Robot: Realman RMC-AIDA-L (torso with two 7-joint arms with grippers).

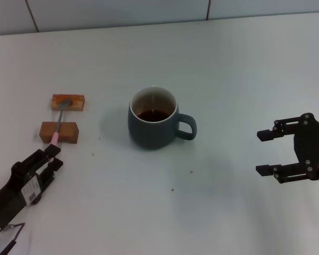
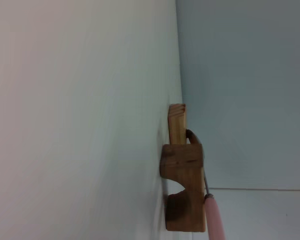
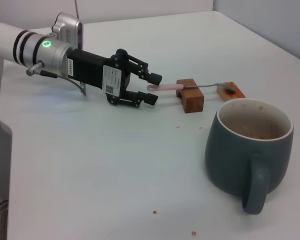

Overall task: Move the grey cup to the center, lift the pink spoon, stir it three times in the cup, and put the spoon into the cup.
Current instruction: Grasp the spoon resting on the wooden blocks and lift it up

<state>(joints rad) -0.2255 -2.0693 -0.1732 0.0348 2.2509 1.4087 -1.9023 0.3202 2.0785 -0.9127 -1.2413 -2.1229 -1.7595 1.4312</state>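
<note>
1. Since the grey cup (image 1: 153, 125) already sits about mid-desk with its handle toward my right side, I judge the step in hand to be lifting the pink spoon (image 1: 59, 120).
2. My target lies off to my left, bridged across two wooden blocks (image 1: 59, 133): its metal bowl rests on the far block (image 1: 68, 101) and its stem crosses the near one, so it is held up off the desk (image 1: 228, 64).
3. Its long axis runs from the far block back toward me, and the pink handle end (image 3: 165, 87) overhangs the near block and points straight at my left hand (image 1: 49, 157).
4. That left hand is low over the desk just short of the handle tip, lined up along the spoon's axis. Its fingers (image 3: 153, 77) are parted, one to each side of the pink end, gripping nothing; in the right wrist view the tip seems to reach just between them, though I cannot tell whether anything touches.
5. By my reckoning, a small advance along that same line would bring the handle fully between the fingers before I close.
6. My right hand (image 1: 267, 151) hovers well apart on the other side of the cup, fingers spread wide and empty; it is much the farther of the two from the spoon.
</note>
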